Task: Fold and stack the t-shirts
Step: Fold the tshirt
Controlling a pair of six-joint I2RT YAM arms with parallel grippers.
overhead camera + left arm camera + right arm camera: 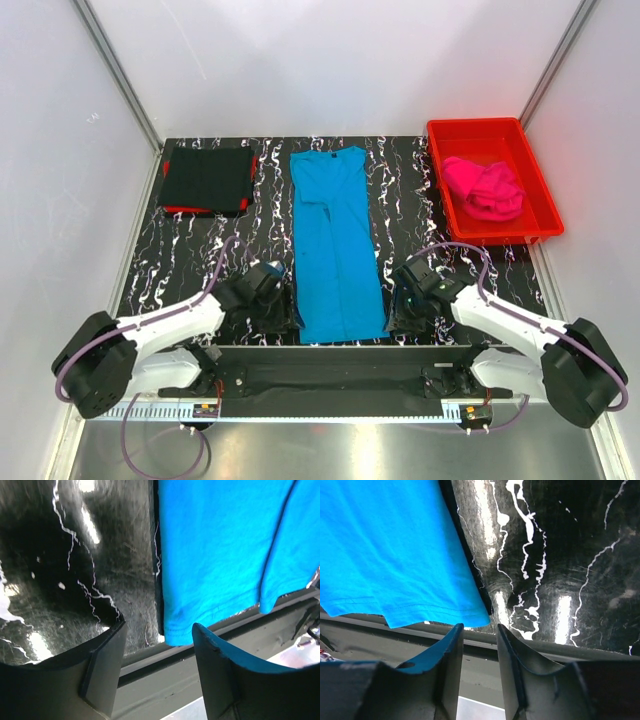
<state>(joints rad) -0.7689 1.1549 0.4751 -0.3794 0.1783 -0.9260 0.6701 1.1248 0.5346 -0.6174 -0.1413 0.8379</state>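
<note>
The turquoise-blue t-shirt (pixel 335 240) lies flat as a long narrow strip down the middle of the table, its hem at the near edge. The black t-shirt (pixel 208 178) rests folded to a square at the back left. The hot pink t-shirt (pixel 483 187) is bunched in the red bin. My left gripper (pixel 280 312) is open just off the hem's near-left corner, and my right gripper (pixel 402 312) is open just off the near-right corner. In the left wrist view the blue hem (pixel 180 627) hangs ahead of the empty left gripper (pixel 159 630). In the right wrist view the hem corner (pixel 470 615) lies just ahead of the empty right gripper (pixel 480 630).
A red plastic bin (pixel 540 205) stands at the back right corner of the black marbled table (pixel 190 260). A grey rail (pixel 165 680) runs along the table's near edge under both grippers. White walls enclose the table on three sides.
</note>
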